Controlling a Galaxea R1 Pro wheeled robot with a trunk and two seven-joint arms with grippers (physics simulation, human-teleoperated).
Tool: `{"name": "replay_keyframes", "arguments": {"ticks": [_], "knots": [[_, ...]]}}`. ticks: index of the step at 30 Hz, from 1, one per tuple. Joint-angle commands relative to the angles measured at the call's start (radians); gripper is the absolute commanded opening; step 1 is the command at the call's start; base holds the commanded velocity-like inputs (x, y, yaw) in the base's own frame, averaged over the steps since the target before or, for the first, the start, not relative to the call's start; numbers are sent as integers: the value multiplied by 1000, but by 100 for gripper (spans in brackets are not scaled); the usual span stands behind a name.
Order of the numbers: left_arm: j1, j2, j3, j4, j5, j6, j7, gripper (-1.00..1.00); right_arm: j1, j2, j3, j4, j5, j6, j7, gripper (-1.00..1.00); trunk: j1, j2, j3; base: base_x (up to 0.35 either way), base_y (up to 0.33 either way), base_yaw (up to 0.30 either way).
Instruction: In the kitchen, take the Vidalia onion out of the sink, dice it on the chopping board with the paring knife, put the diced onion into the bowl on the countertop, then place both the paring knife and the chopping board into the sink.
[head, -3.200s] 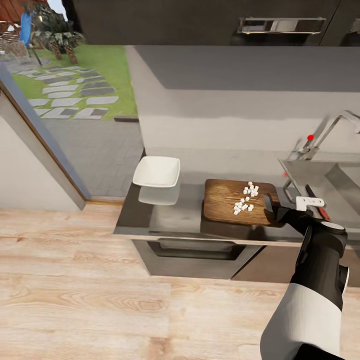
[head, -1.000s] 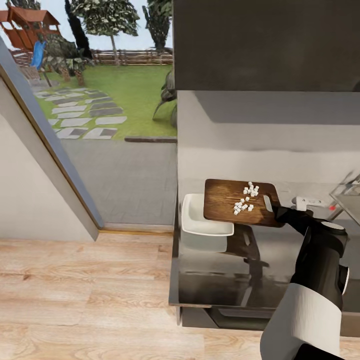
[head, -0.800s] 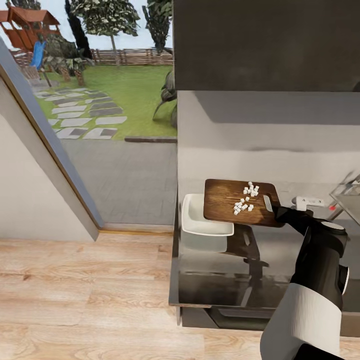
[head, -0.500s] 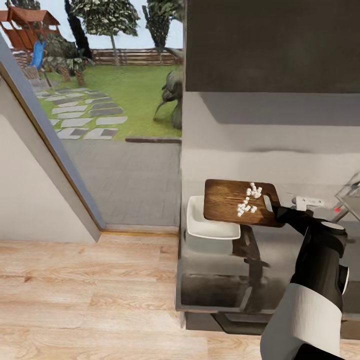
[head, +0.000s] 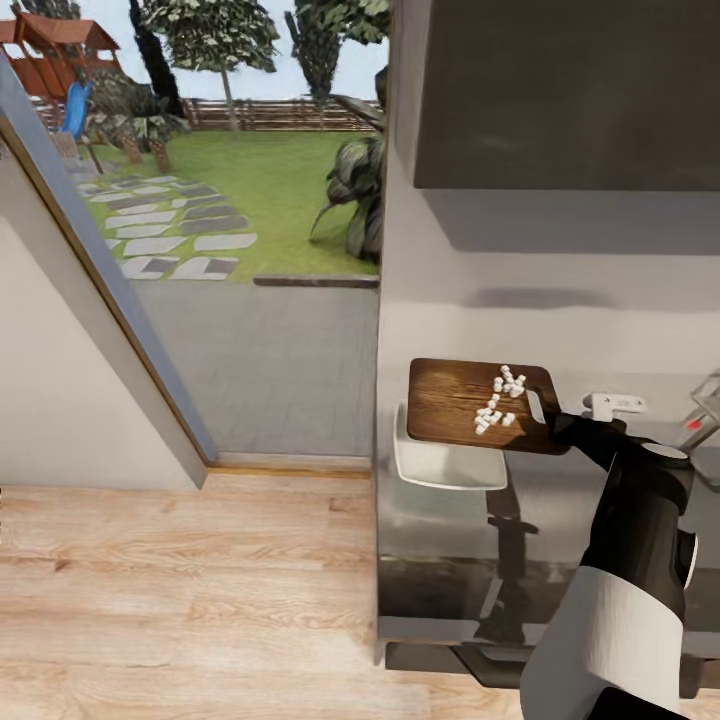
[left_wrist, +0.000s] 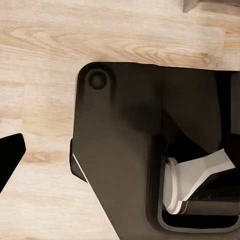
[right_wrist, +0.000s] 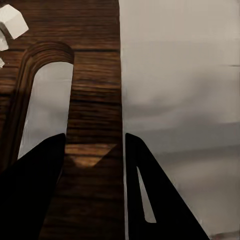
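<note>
One chopping board (head: 455, 400) (onion-strewn) above bowl (head: 440, 466)

chopping board (head: 470, 404): brown wood-grain, level, raised over countertop (head: 560, 520), white onion dice (head: 498, 398) on top | bowl (head: 440, 468): white, on countertop, partly under board | sink (head: 708, 400): corner right of board

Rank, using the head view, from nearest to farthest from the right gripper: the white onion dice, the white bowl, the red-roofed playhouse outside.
1. White onion dice, on the held brown wooden chopping board, beside the right gripper.
2. White squarish bowl, under the board's far end.
3. Red-roofed playhouse, outdoors.
</note>
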Motion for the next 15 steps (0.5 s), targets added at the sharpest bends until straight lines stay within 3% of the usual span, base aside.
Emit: {"name": "replay_keyframes", "arguments": {"ticks": [1,10,15], "knots": [[0,-1,5,-2,2,0,-8,100,-2,1,-2,-1,9,1,10,-100,1,-2,-2,1,179,0],[0,-1,6,-2,2,0,-8,100,-2,1,-2,0,9,1,10,-100,1,-2,-2,0,255,0],[0,-1,6,-2,2,0,-8,100,-2,1,-2,0,9,1,10,-100,1,-2,-2,0,63,0]]}}
